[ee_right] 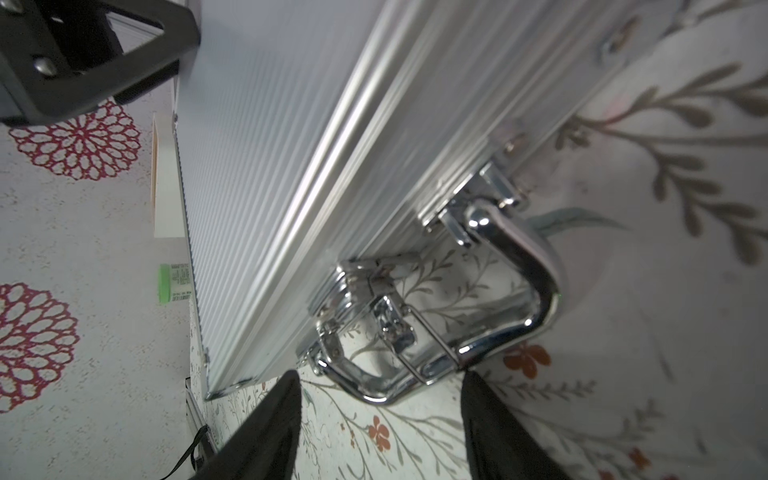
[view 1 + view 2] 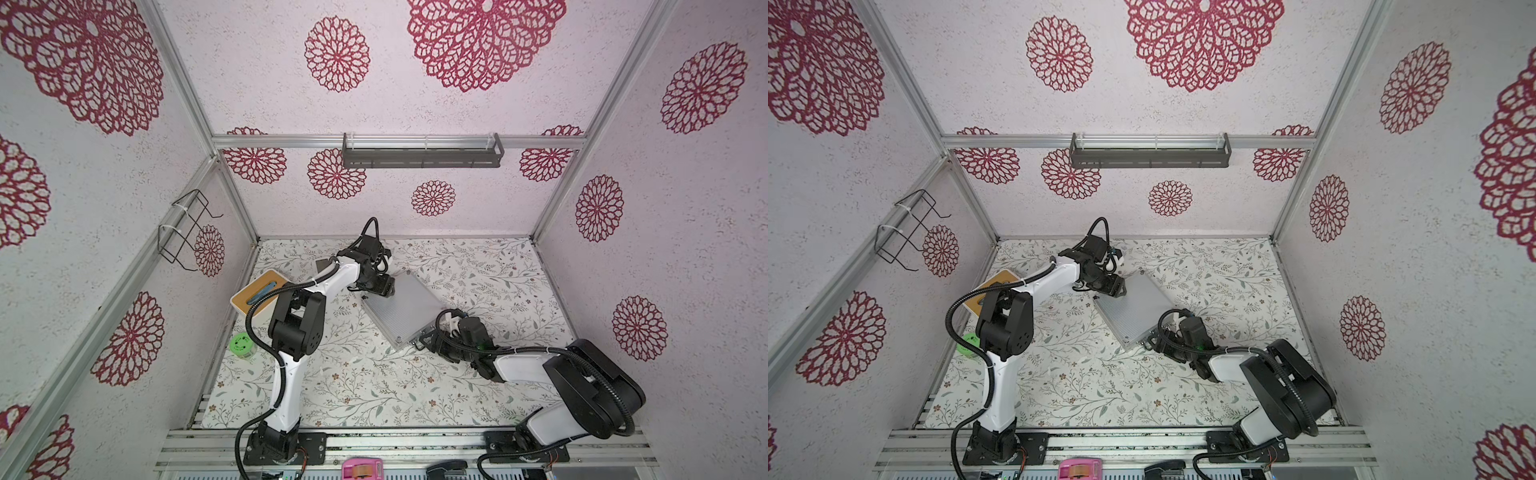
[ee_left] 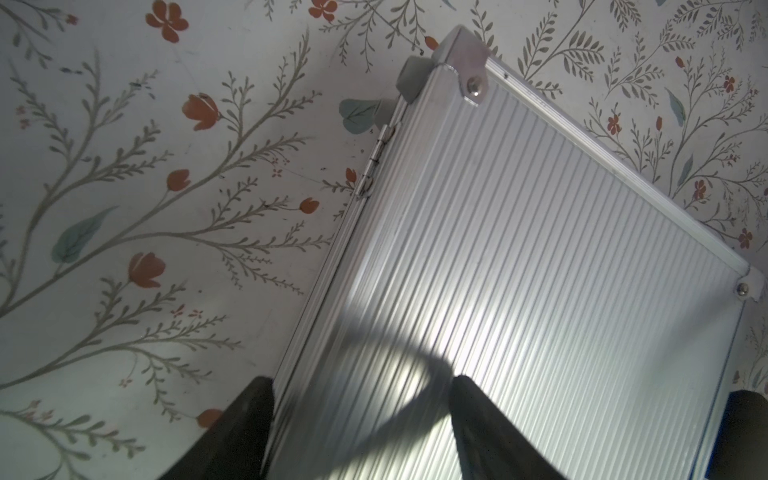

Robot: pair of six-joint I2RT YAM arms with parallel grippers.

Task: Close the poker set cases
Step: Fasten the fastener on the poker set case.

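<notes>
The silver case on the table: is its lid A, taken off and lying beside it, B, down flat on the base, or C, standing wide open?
B: in both top views the silver case shows only its ribbed lid lying flat, with none of the inside visible.

The silver poker set case (image 2: 1133, 309) lies flat and closed on the table (image 2: 1100, 386), between the two tools. The left tool (image 2: 1116, 289) sits over the corner nearest it. The right tool (image 2: 1155, 338) is just beside the latch edge facing it. A wooden-topped box (image 2: 1002, 277) shows partly behind the left arm.
</notes>
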